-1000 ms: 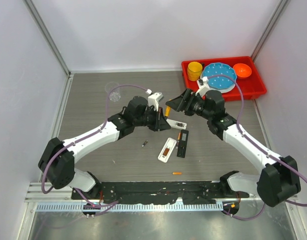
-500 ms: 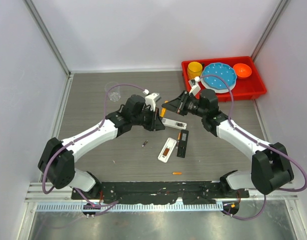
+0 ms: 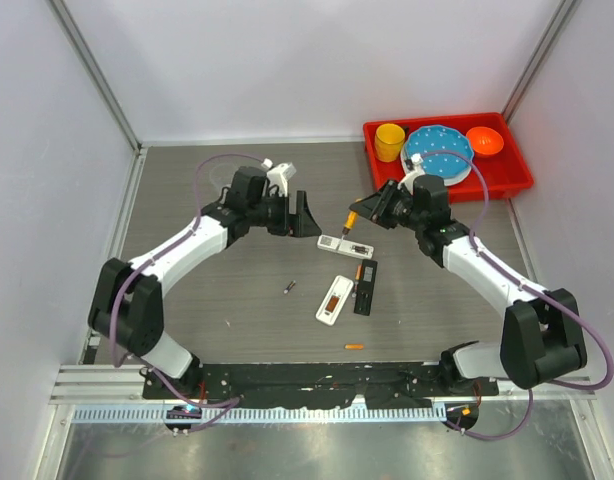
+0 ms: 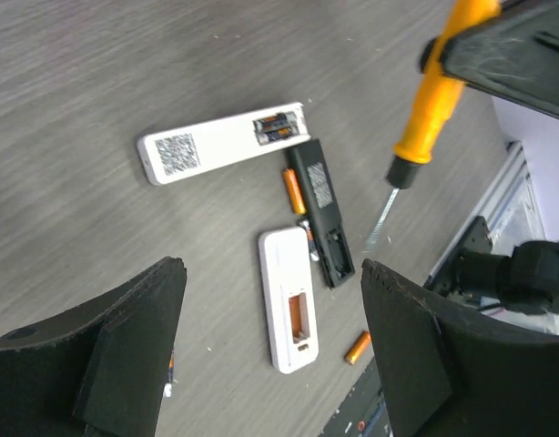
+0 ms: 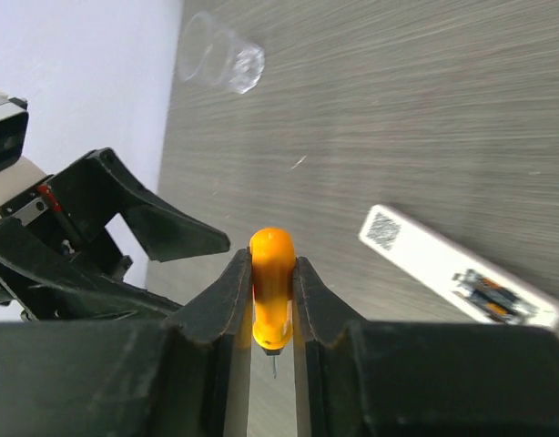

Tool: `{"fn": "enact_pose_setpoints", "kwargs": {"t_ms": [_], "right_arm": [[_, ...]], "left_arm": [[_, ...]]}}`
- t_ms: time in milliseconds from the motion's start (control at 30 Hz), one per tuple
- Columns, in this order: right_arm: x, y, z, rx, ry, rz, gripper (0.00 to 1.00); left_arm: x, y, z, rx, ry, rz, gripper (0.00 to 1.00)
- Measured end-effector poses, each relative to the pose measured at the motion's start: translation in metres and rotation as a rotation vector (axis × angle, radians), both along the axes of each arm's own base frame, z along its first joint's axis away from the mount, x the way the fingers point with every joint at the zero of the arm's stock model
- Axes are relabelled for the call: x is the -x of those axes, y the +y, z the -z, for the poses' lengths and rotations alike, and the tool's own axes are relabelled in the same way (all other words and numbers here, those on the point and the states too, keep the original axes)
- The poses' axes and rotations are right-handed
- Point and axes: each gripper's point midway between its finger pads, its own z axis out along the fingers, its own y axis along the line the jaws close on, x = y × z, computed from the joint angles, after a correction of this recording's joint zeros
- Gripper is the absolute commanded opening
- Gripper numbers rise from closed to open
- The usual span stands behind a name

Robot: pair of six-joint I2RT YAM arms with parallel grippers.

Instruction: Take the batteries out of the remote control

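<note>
A white remote control (image 3: pixel 345 243) lies label up, with two batteries (image 4: pixel 279 127) in its open compartment. A second white remote (image 3: pixel 334 298) shows an orange-lined bay, and a black remote (image 3: pixel 365 287) lies beside it. Loose orange batteries rest by the black remote (image 3: pixel 359 271) and near the front edge (image 3: pixel 354 346). A small dark battery (image 3: pixel 289 288) lies to the left. My right gripper (image 3: pixel 365 211) is shut on the orange screwdriver (image 5: pixel 272 255), tip down above the table. My left gripper (image 3: pixel 305 216) hangs open and holds nothing, just left of it.
A red tray (image 3: pixel 517 185) at the back right holds a yellow cup (image 3: pixel 390 140), a blue plate (image 3: pixel 442 150) and an orange bowl (image 3: pixel 484 141). A clear plastic cup (image 5: pixel 220 59) stands behind the left arm. The black rail (image 3: pixel 307 380) runs along the near edge.
The right gripper has shut on the screwdriver that was held between both grippers. The left gripper has opened, let go of it and drawn back to the left.
</note>
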Motion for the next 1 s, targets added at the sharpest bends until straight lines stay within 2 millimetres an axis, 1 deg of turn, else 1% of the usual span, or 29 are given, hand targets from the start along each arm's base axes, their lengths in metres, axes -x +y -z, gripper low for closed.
{"fn": "enact_pose_setpoints", "kwargs": {"t_ms": [100, 133, 200, 233, 300, 367, 433, 467, 567, 733, 833, 1000], "right_arm": [[-0.008, -0.024, 0.007, 0.053, 0.007, 0.075, 0.01], [-0.01, -0.031, 0.008, 0.066, 0.008, 0.095, 0.01], [-0.014, -0.045, 0.009, 0.089, 0.004, 0.135, 0.01], [-0.016, -0.051, 0.008, 0.097, 0.002, 0.152, 0.01], [-0.019, -0.064, 0.008, 0.111, 0.001, 0.179, 0.01], [-0.021, -0.074, 0.009, 0.121, 0.0, 0.202, 0.01], [-0.023, -0.086, 0.011, 0.135, 0.005, 0.225, 0.01], [-0.022, -0.088, 0.012, 0.141, 0.008, 0.227, 0.01], [-0.022, -0.107, 0.016, 0.159, 0.024, 0.265, 0.01], [-0.021, -0.125, 0.021, 0.171, 0.039, 0.297, 0.01], [-0.02, -0.13, 0.024, 0.173, 0.046, 0.302, 0.01], [-0.018, -0.131, 0.026, 0.182, 0.045, 0.292, 0.01]], "left_arm": [[-0.017, -0.001, 0.013, -0.047, 0.018, -0.002, 0.83], [-0.021, -0.002, 0.017, -0.063, 0.024, 0.001, 0.87], [-0.031, -0.007, 0.025, -0.102, 0.021, 0.019, 0.88], [-0.037, -0.01, 0.029, -0.123, 0.018, 0.029, 0.99], [-0.049, -0.018, 0.036, -0.167, -0.006, 0.064, 1.0], [-0.058, -0.028, 0.043, -0.21, -0.025, 0.106, 1.0], [-0.064, -0.043, 0.048, -0.257, -0.063, 0.175, 1.0], [-0.066, -0.051, 0.051, -0.277, -0.087, 0.215, 1.0], [-0.058, -0.073, 0.063, -0.333, -0.155, 0.354, 1.0], [-0.037, -0.09, 0.087, -0.388, -0.189, 0.51, 1.0], [-0.034, -0.089, 0.105, -0.424, -0.199, 0.564, 1.0], [-0.036, -0.076, 0.133, -0.517, -0.231, 0.583, 1.0]]}}
